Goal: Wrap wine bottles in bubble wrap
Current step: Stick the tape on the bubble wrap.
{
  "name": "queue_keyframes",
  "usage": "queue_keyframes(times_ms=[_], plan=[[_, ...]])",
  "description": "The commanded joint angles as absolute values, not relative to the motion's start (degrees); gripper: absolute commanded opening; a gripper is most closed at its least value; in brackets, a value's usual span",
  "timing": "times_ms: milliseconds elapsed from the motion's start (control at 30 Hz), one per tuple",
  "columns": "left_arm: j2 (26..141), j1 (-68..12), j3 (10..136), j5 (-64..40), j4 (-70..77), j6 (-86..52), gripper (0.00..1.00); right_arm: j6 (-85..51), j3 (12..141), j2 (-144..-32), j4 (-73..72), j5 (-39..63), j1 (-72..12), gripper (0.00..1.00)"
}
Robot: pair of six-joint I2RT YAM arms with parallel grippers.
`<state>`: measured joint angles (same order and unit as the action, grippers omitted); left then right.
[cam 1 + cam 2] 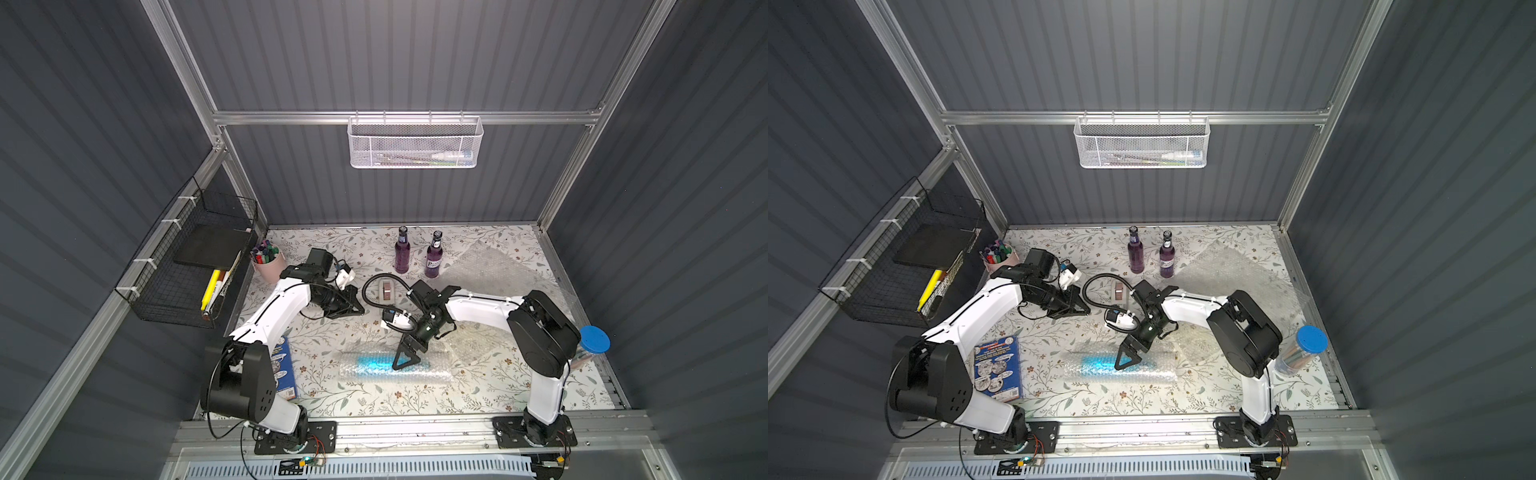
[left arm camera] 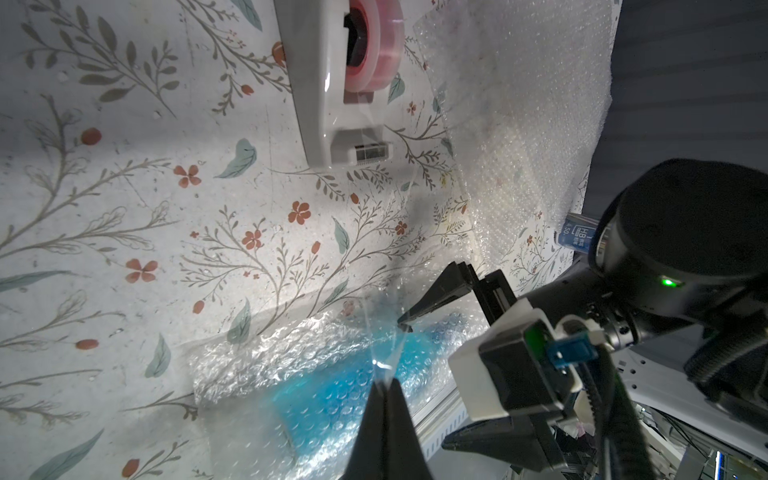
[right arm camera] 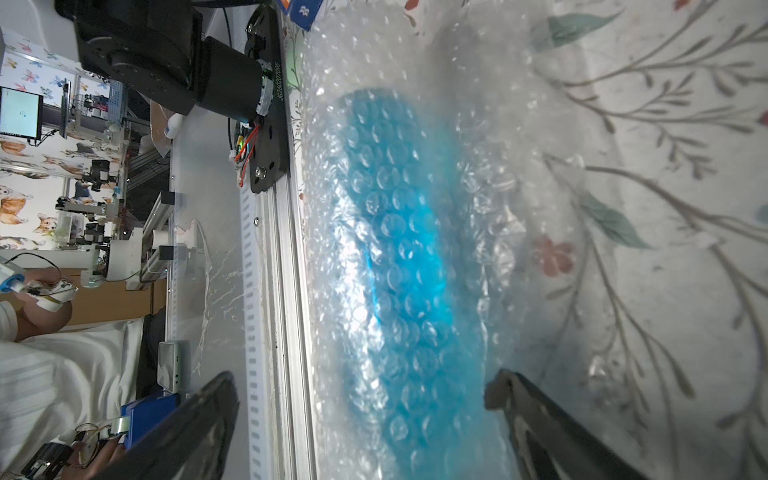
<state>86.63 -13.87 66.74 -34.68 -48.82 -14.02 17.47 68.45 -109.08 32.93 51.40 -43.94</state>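
The right arm [image 1: 478, 307] bends down in front of the tape dispenser [image 1: 386, 291]. Its right pincer [image 1: 404, 362] is spread wide over the blue bottle [image 1: 372, 361], which lies rolled in bubble wrap [image 1: 432, 369]. The left pincer [image 1: 361, 311], beside the dispenser, is clenched on a clear tape strip [image 2: 380, 332]. One purple bottle [image 1: 402, 255] and a second purple bottle [image 1: 434, 257] stand upright behind the dispenser. The pink cup [image 1: 272, 272] to its left holds markers [image 1: 264, 253].

Dark grey ribbed walls [image 1: 415, 62] are enclosing the floral-patterned table [image 1: 340, 399] on 3 sides. Behind the table, an aluminium rail [image 1: 291, 117] is carrying 1 white mesh basket [image 1: 415, 145]. A black wire basket [image 1: 166, 286] is hanging at the table's left edge. Light is glaring off the table's front.
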Motion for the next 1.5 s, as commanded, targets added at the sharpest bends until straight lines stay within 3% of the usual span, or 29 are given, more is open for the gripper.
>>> queue_keyframes(times_ms=[0,200,500,1067,1467], plan=[[87.5,-13.5,65.9,-35.3,-49.5,-12.6,0.0,19.6,67.7,-107.9,31.8,52.2,-44.7,0.98],[87.5,-13.4,65.6,-34.7,-49.7,-12.5,0.0,19.7,66.0,-105.8,30.5,50.4,-45.5,0.97],[87.4,-13.2,65.6,-33.9,-50.5,-12.0,0.0,15.6,66.7,-106.2,22.9,39.5,-43.4,0.99],[86.7,-12.6,64.5,-34.1,-50.5,-11.7,0.0,21.0,76.6,-120.5,39.2,51.8,-41.7,0.99],[88.0,-12.6,64.5,-34.6,-50.6,-10.5,0.0,21.2,76.3,-121.4,40.8,57.3,-41.8,0.99]])
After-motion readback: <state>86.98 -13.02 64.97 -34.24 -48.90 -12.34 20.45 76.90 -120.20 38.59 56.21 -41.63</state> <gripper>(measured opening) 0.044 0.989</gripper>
